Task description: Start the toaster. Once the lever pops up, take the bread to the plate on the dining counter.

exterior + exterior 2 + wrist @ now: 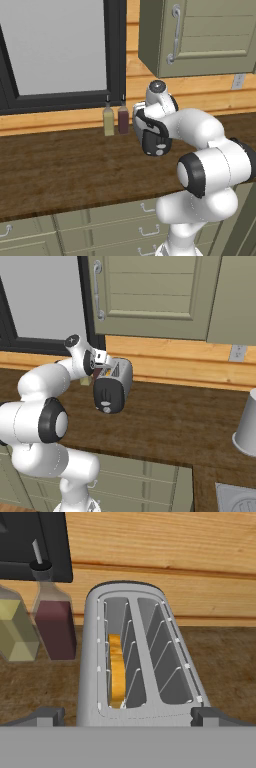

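Hand view looks straight down into the toaster (140, 662), and the bread (117, 671) sits low in its left slot, golden edge up. Its black end panel with the lever (106, 392) faces out in the right base view. The hand (128, 716) hovers just above, fingers spread wide either side, holding nothing. Toaster stands near the back edge of the table (60, 165), two bottles (115, 119) just beside it against the wall. My read: early going, lever likely already pressed, bread not yet lifted, plate trip all ahead.
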